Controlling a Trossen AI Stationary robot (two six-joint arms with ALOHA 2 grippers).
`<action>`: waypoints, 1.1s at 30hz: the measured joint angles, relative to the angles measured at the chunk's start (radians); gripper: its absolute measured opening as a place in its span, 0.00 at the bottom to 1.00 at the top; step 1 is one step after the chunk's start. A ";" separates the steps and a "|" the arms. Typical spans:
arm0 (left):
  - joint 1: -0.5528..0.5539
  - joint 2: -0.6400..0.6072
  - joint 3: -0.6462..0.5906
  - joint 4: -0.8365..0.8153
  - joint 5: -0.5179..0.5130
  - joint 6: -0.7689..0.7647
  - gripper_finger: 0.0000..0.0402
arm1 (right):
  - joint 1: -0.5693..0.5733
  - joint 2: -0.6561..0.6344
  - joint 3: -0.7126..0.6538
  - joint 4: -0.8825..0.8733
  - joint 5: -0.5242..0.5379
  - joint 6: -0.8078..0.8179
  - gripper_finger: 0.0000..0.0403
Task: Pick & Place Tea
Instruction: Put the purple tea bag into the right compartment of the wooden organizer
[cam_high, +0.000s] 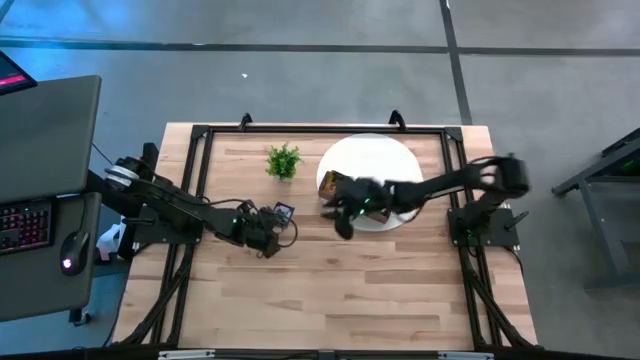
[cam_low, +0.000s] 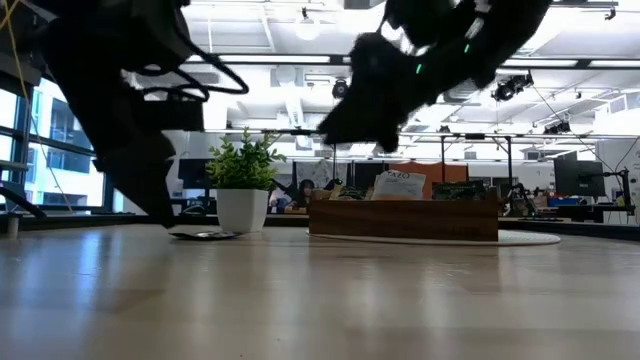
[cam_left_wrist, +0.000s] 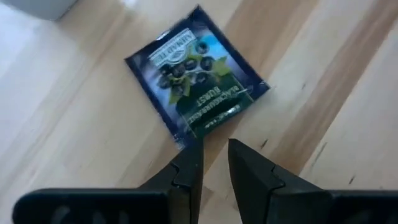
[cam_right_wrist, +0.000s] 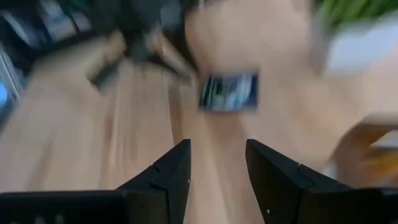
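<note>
Pale wood-plank table (cam_high: 330, 290) w/ black frame, grey floor around; open office w/ ceiling lights behind in low view.

Dark blue tea sachet (cam_left_wrist: 198, 78) lies flat on the bare wood just ahead of the left gripper (cam_left_wrist: 214, 163), its near corner almost at the fingertips, not touching as far as I can tell; left fingers stand narrow, a small gap, nothing in them. Right gripper (cam_right_wrist: 217, 163) hangs off the table, beside the wooden tray (cam_low: 403, 218), fingers apart and empty; same sachet lies ahead of it, further off.

Handling, my guess: very light, thin, glossy foil or coated paper, prob. slippery; bends and crinkles easily, not fragile; flat on wood so no edge stands up to pinch. Best bet is a corner or side edge, fingers either side, maybe tipping one finger under; a top-down pinch could just slide it.

Tray is brown wood, low and boxy, more sachets standing in it; sits on a round white mat (cam_high: 375, 150). Small green plant (cam_high: 283, 160) in a smooth white pot beyond the left gripper.
</note>
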 joint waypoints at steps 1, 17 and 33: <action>0.000 0.005 0.000 0.019 0.006 0.024 0.18 | 0.009 0.046 0.010 0.003 -0.006 0.008 0.37; -0.001 0.008 0.001 0.055 0.070 0.427 0.18 | 0.028 0.284 0.323 -0.241 -0.024 -0.031 0.35; -0.002 0.069 0.007 0.071 -0.015 0.595 0.49 | 0.042 0.284 0.324 -0.230 -0.024 -0.025 0.32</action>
